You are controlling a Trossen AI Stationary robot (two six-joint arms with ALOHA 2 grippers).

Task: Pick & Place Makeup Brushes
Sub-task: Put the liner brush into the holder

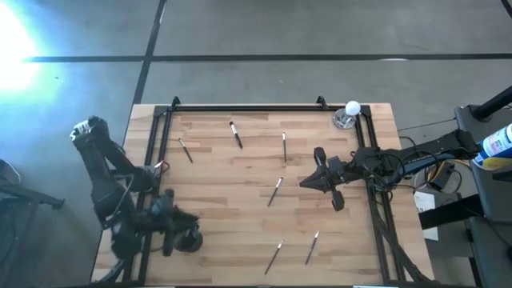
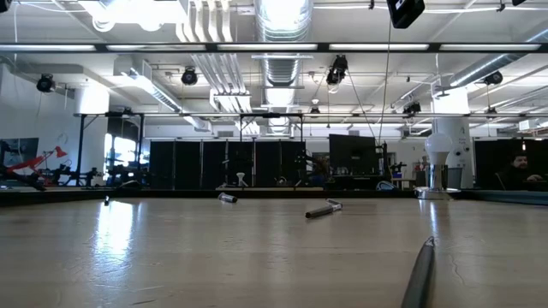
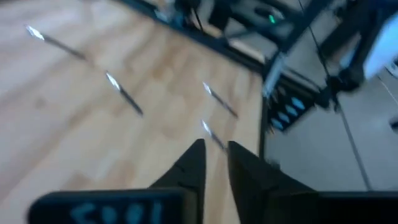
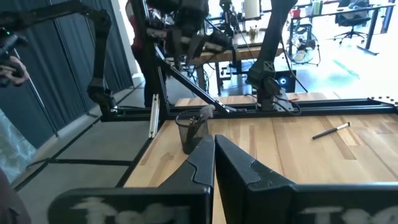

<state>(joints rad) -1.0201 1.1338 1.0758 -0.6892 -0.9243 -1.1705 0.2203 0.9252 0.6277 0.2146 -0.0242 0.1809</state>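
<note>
High view, going left to right: the left pincer (image 1: pixel 172 232) hangs over the cup (image 1: pixel 190 240) at the tabletop's (image 1: pixel 240 208) near-left corner, fingers nearly closed, holding nothing I can see. Six makeup brushes (image 1: pixel 274 191) lie scattered across the wood. The right pincer (image 1: pixel 320 182) hovers mid-right, also nearly closed and empty. Looks like most of the job's left.

An industrial lab or workshop: exposed ceiling ducts (image 2: pixel 278 51) and strip lights, dark curtain partitions (image 2: pixel 197 164), desks with monitors (image 2: pixel 351 152) far behind the wooden table (image 2: pixel 171 257), concrete floor (image 1: pixel 280 32).
</note>
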